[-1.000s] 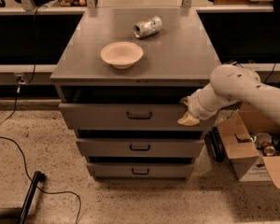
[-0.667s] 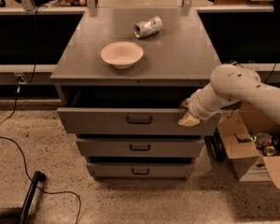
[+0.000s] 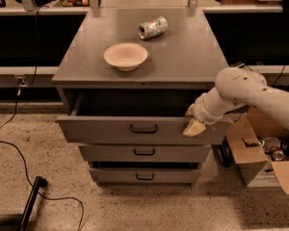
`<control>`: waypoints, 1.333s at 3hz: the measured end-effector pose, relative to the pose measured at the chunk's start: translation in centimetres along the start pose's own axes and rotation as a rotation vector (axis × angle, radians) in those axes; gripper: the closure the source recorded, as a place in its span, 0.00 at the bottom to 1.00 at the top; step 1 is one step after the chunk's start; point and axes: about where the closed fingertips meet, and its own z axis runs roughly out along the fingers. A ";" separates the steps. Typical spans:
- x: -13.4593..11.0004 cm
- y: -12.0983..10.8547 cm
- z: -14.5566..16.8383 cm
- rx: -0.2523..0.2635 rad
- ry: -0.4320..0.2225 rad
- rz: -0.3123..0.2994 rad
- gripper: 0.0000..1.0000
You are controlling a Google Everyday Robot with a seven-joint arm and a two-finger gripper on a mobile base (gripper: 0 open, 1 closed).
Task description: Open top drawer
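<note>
**Jaws open across the right end of the top drawer's front**

I have the gripper (image 3: pixel 191 120) at the right end of the top drawer (image 3: pixel 111 129), at about 3 o'clock from its small black handle (image 3: pixel 144 128). One tan fingertip (image 3: pixel 189 110) sits just above the front panel's upper rim, over the dark cavity. The other lies against the panel's outer face below it. So the jaws are open across that rim, not gripping the drawer front. The white arm (image 3: pixel 250 93) comes in from 3 o'clock of the view. Its thick forearm slopes down and to the left from a rounded elbow to the wrist, and the tips point toward 7 o'clock.

The top drawer is partly out. Its front stands forward of the cabinet body, and a dark opening shows between it and the edge of the surface (image 3: pixel 192 57). The middle drawer (image 3: pixel 111 153) and the bottom drawer (image 3: pixel 111 176) lie below it at 6 o'clock, both set further back.

On the surface a pale bowl (image 3: pixel 125 56) stands upright at about 11 o'clock from the gripper. A can (image 3: pixel 152 27) lies on its side at 1 o'clock from the bowl, apart from it. A cardboard box (image 3: pixel 257 170) stands on the floor at 4 o'clock from the gripper, and a black rod (image 3: pixel 32 198) lies on the floor at 8 o'clock of the view.
</note>
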 end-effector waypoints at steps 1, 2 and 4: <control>0.0 0.1 0.2 -0.004 -0.001 -0.001 0.01; -0.1 0.1 0.2 -0.005 -0.001 -0.001 0.00; -1.3 1.0 -1.4 -0.085 -0.021 0.024 0.06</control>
